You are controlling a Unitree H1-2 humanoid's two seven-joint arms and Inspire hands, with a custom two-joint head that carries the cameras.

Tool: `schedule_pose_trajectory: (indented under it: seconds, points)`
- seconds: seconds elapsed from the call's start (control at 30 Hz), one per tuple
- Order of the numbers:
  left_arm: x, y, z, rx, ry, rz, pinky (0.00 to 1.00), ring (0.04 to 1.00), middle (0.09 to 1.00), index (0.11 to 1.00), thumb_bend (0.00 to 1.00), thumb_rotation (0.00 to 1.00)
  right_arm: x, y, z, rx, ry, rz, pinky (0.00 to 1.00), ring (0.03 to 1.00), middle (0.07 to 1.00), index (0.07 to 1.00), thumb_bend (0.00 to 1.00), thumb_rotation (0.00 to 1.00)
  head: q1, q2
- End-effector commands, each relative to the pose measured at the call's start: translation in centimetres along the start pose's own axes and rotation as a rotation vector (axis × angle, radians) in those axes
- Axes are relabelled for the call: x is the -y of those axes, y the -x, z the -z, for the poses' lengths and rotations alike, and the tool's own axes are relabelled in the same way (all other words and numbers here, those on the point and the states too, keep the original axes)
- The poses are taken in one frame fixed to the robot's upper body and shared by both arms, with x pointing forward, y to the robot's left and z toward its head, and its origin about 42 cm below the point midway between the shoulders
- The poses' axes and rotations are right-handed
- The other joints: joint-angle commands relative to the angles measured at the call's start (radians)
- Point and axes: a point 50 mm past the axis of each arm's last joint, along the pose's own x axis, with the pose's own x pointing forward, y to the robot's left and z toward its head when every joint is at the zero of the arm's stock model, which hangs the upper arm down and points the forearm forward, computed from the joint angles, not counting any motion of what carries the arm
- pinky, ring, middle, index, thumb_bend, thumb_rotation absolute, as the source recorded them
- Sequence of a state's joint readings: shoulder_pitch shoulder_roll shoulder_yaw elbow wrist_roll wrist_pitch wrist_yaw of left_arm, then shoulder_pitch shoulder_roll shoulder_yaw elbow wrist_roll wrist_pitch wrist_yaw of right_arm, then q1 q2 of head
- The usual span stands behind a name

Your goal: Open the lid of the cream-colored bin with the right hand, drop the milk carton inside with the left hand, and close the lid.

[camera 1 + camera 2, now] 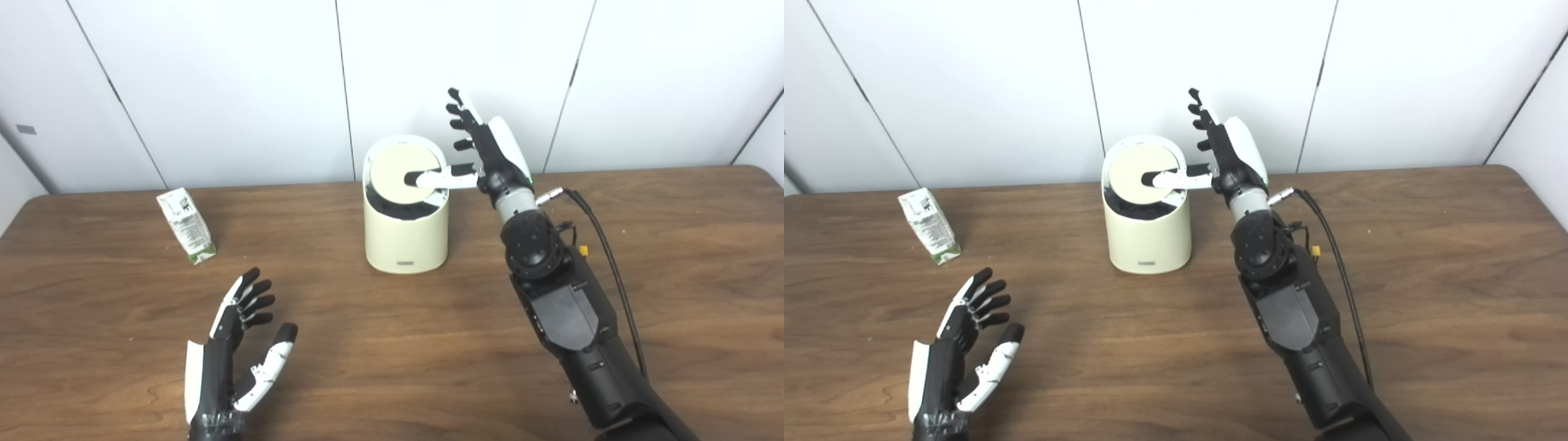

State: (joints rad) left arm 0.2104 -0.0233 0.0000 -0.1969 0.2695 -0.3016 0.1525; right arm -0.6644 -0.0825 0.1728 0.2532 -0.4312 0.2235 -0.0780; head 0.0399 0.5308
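Near the front edge of the brown wooden tabletop (392, 343), toward its left, the black-and-white left hand (236, 343) hovers empty, fingers spread apart. Farther back on the left stands the small white-and-green milk carton (185, 225), leaning slightly, well apart from both hands. Toward the middle of the back edge sits the cream-colored cylindrical bin (405, 211). The right hand (484, 147) is raised beside it, fingers splayed upward, thumb lying across the tilted round lid (404, 174), gripping nothing.
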Motion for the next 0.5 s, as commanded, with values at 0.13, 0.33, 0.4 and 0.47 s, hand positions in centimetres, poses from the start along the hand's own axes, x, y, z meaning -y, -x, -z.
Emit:
schedule_pose_trajectory:
  seconds: [0.13, 0.33, 0.4, 0.47]
  points:
    - [0.8, 1.8, 0.7, -0.051, 0.01, -0.015, 0.69, 0.762, 0.818, 0.912, 0.61, 0.51, 1.1, -1.1, -2.2, 0.07, 0.037, 0.028, 0.71, 0.847, 0.9, 0.967, 0.91, 0.29, -0.002, 0.006]
    - [0.9, 1.8, 0.6, -0.051, 0.014, -0.013, 0.7, 0.768, 0.821, 0.914, 0.61, 0.51, 0.9, -1.2, -1.6, 0.05, 0.047, 0.016, 0.71, 0.85, 0.911, 0.978, 0.9, 0.23, -0.001, 0.009]
    - [0.9, 1.8, 0.6, -0.05, 0.015, -0.012, 0.7, 0.768, 0.821, 0.911, 0.61, 0.5, 0.7, -1.1, -1.4, 0.054, 0.053, 0.018, 0.73, 0.859, 0.916, 0.982, 0.91, 0.2, -0.001, 0.009]
    - [0.8, 1.8, 0.6, -0.049, 0.012, -0.011, 0.7, 0.767, 0.818, 0.908, 0.62, 0.51, 0.5, -1.0, -1.3, 0.072, 0.095, 0.023, 0.76, 0.869, 0.917, 0.986, 0.91, 0.2, -0.001, 0.015]
